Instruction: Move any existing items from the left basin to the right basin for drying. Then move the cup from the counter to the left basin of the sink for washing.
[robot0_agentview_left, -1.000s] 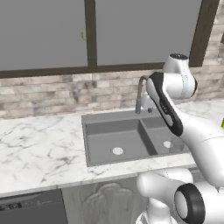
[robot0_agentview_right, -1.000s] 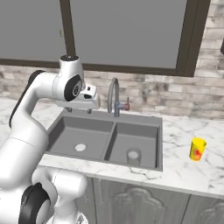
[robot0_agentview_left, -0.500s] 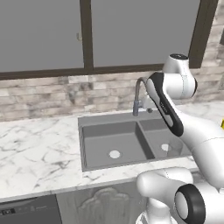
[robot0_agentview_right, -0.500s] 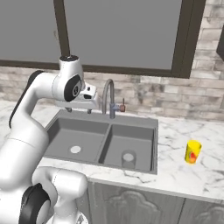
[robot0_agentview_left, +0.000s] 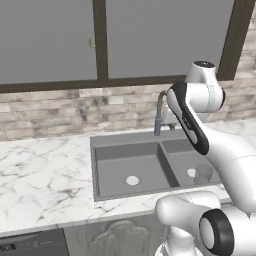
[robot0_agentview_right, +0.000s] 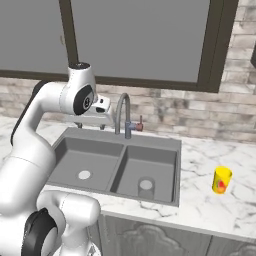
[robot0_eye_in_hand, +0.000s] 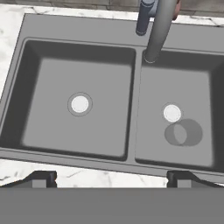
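The whole scene has slid sideways across both base views over the last second. That's the base driving, not the sink (robot0_agentview_right: 117, 165) moving, and in the right base view the cup (robot0_agentview_right: 221, 180) has slid toward the middle of the picture. The arm holds the same raised pose over the sink as a second ago.

Look down from the hand view now: the left basin (robot0_eye_in_hand: 48, 109) is bare down to its pale drain, and a see-through grey tumbler (robot0_eye_in_hand: 183, 132) stands in the right basin (robot0_eye_in_hand: 192, 87), just beside that drain. So the first half looks done, nothing left to shift for drying.

The pincer (robot0_eye_in_hand: 111, 177) is spread as wide as it goes, tips far apart at the bottom of the hand view, nothing between them. It hangs above the sink, short of the arched tap (robot0_agentview_right: 123, 113).

The cup stands upright on the marble desk (robot0_agentview_right: 210, 200), well to the right of the sink, untouched. That's the next job: go right, pick it up, and drop it in the left basin.
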